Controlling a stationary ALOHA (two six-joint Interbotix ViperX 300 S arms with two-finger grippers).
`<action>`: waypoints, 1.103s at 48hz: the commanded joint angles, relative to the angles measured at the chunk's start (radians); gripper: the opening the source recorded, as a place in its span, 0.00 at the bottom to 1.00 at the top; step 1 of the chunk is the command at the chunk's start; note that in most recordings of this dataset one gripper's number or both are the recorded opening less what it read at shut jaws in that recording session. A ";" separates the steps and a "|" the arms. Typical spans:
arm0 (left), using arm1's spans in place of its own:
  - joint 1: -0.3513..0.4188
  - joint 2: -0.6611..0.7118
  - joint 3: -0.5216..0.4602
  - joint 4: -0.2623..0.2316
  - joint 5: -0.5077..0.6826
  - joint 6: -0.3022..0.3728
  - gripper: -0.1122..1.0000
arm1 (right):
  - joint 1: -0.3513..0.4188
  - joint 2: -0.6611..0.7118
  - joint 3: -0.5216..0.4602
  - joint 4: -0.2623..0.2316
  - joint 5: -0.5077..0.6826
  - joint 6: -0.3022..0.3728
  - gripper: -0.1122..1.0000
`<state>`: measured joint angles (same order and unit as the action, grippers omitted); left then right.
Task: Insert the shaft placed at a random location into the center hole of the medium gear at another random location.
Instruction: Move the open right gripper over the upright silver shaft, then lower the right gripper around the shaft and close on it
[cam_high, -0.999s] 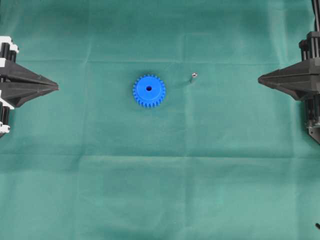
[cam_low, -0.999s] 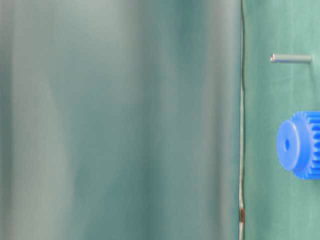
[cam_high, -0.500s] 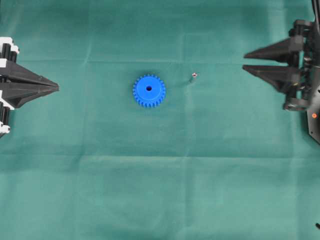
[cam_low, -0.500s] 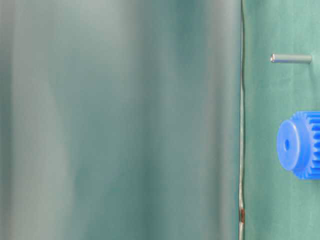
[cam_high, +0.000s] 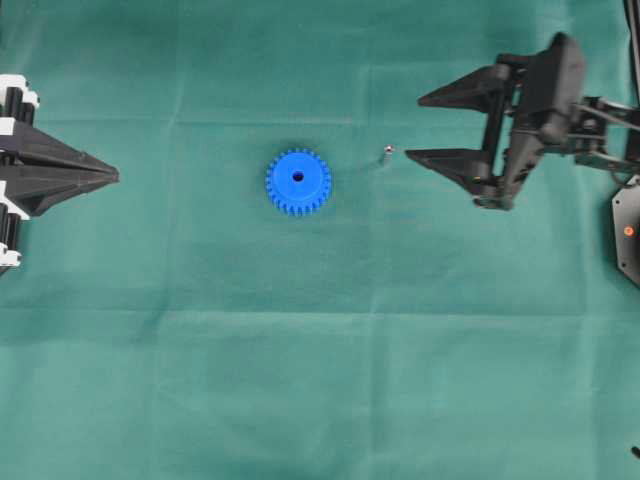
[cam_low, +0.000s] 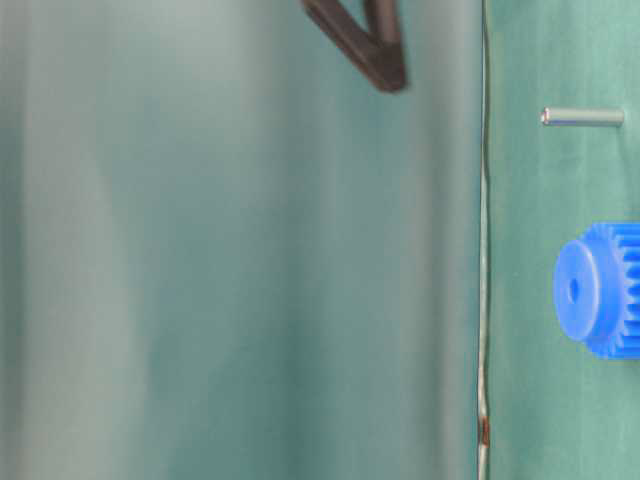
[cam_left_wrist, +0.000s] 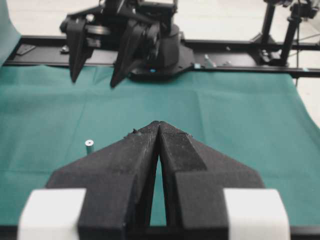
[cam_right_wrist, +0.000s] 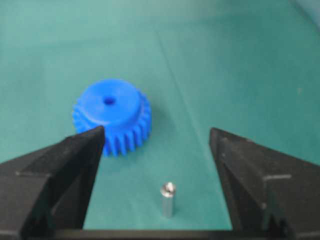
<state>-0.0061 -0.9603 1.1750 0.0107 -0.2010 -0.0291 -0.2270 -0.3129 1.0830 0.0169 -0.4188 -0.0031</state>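
Observation:
The bright blue medium gear (cam_high: 298, 182) lies flat on the green cloth with its dark center hole (cam_high: 298, 176) facing up. The small silver shaft (cam_high: 388, 151) stands upright to its right, apart from it. My right gripper (cam_high: 414, 128) is open just right of the shaft and holds nothing. In the right wrist view the shaft (cam_right_wrist: 167, 200) stands between the spread fingers, with the gear (cam_right_wrist: 112, 117) beyond. My left gripper (cam_high: 115, 176) is shut and empty at the far left. In the left wrist view the shaft (cam_left_wrist: 89, 146) shows left of the closed gripper (cam_left_wrist: 159, 123), which hides the gear.
The green cloth (cam_high: 320, 380) covers the table. A black frame rail (cam_left_wrist: 240, 47) runs along the far edge behind the right arm's base. In the table-level view a blurred cloth fold (cam_low: 240, 260) fills the left of the frame.
My right gripper has opened and moved left over the cloth to just beside the shaft. The left gripper, gear and shaft have not moved.

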 joint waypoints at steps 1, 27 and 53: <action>-0.002 0.006 -0.023 0.003 -0.003 0.002 0.10 | -0.008 0.075 -0.044 0.003 -0.025 0.003 0.88; 0.002 0.003 -0.023 0.003 0.015 0.002 0.10 | -0.015 0.336 -0.072 0.038 -0.133 0.003 0.88; 0.003 0.003 -0.021 0.003 0.037 0.000 0.10 | -0.015 0.350 -0.072 0.037 -0.135 0.003 0.55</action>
<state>-0.0046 -0.9633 1.1750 0.0107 -0.1611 -0.0291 -0.2393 0.0460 1.0278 0.0522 -0.5400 -0.0031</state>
